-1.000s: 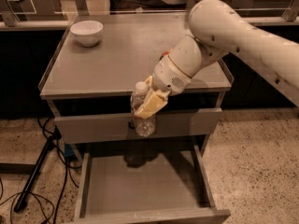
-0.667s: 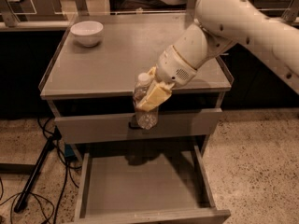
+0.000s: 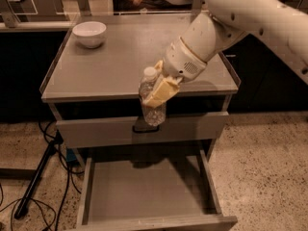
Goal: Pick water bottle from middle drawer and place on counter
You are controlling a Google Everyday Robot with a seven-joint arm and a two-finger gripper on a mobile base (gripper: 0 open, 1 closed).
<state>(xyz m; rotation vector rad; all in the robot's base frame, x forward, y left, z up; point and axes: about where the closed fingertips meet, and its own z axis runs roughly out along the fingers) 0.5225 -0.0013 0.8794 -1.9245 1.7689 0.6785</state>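
Note:
My gripper (image 3: pixel 156 91) is shut on the water bottle (image 3: pixel 152 99), a small clear bottle with a white cap. It holds the bottle upright in the air, just in front of the counter's (image 3: pixel 115 61) front edge, the cap above the top. The tan fingers (image 3: pixel 162 91) clamp the bottle's upper body. Below, the middle drawer (image 3: pixel 144 189) stands pulled out, its flat grey floor bare. My white arm reaches in from the upper right.
A white bowl (image 3: pixel 89 33) sits on the counter's back left corner. The closed upper drawer front (image 3: pixel 96 129) with a small black handle is right behind the bottle. Black cables and a stand leg (image 3: pixel 38 177) lie on the floor at left. A person sits behind the counter.
The arm has lifted the bottle upward and slightly right, from in front of the upper drawer front to about the level of the counter edge.

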